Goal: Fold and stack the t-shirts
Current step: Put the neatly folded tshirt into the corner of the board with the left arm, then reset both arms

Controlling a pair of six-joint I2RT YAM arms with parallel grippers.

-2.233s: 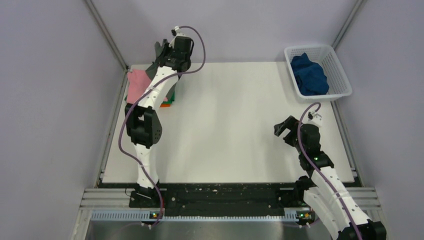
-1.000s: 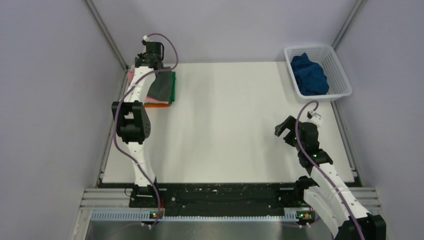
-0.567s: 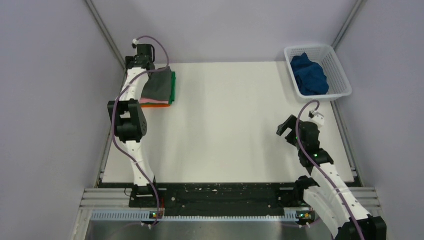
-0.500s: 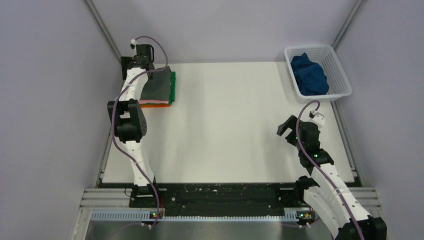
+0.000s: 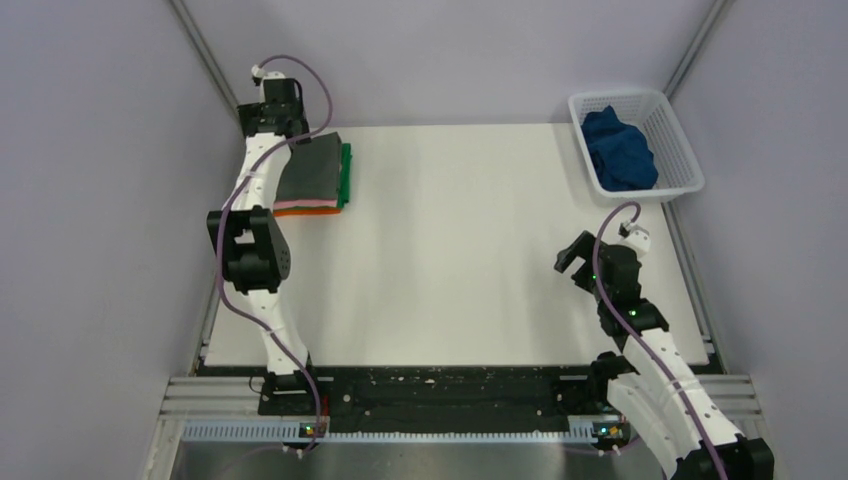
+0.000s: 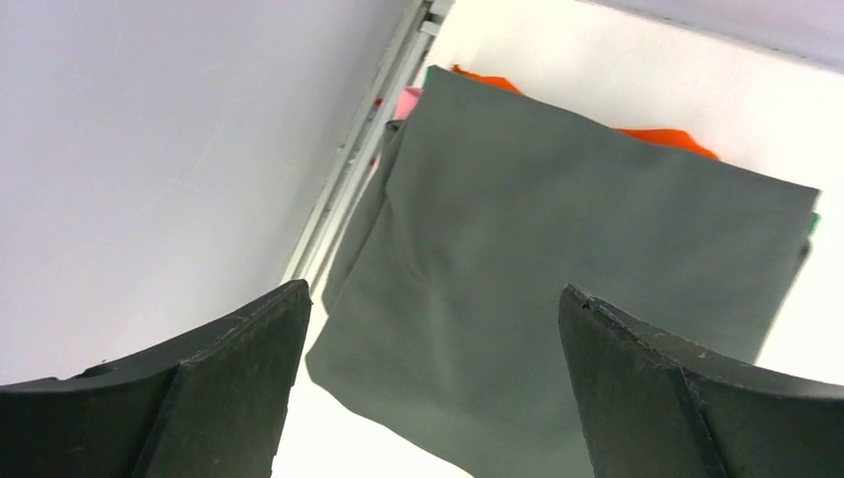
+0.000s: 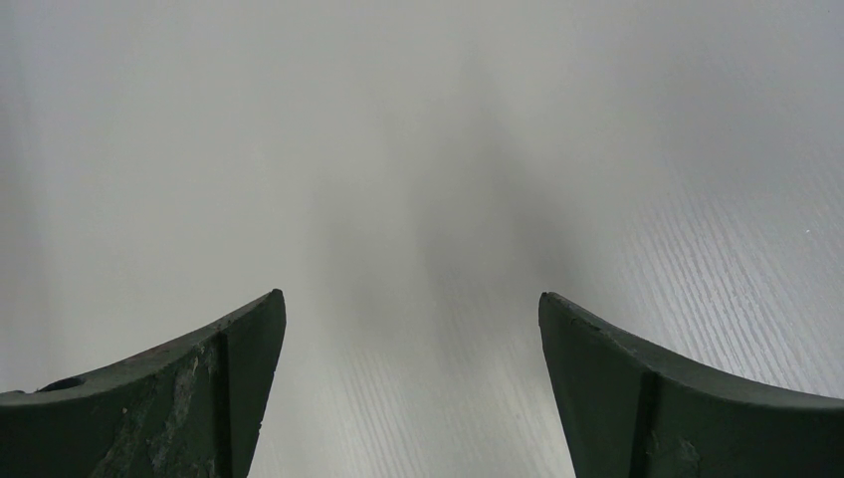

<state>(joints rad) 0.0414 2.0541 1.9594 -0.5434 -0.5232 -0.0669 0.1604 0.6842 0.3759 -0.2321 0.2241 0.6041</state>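
At the table's far left stands a stack of folded t-shirts with a dark grey tee (image 5: 310, 172) (image 6: 577, 269) flat on top. Edges of a green tee (image 5: 346, 175) (image 6: 814, 224), an orange tee (image 5: 305, 211) (image 6: 657, 134) and a pink tee (image 6: 408, 100) show beneath it. My left gripper (image 5: 268, 118) (image 6: 433, 289) hangs open above the stack's far-left corner, holding nothing. A dark blue tee (image 5: 618, 148) lies crumpled in the white basket (image 5: 620, 97). My right gripper (image 5: 572, 255) (image 7: 409, 295) is open over bare table, empty.
The basket stands at the far right corner, beside the right wall. A metal rail (image 6: 348, 164) and the left wall run close along the stack. The white tabletop (image 5: 450, 250) stretches between the stack and the right arm.
My left gripper opened and let go of the dark grey tee, which now lies flat on the stack. It drew back toward the far-left corner. The right arm hardly moved.
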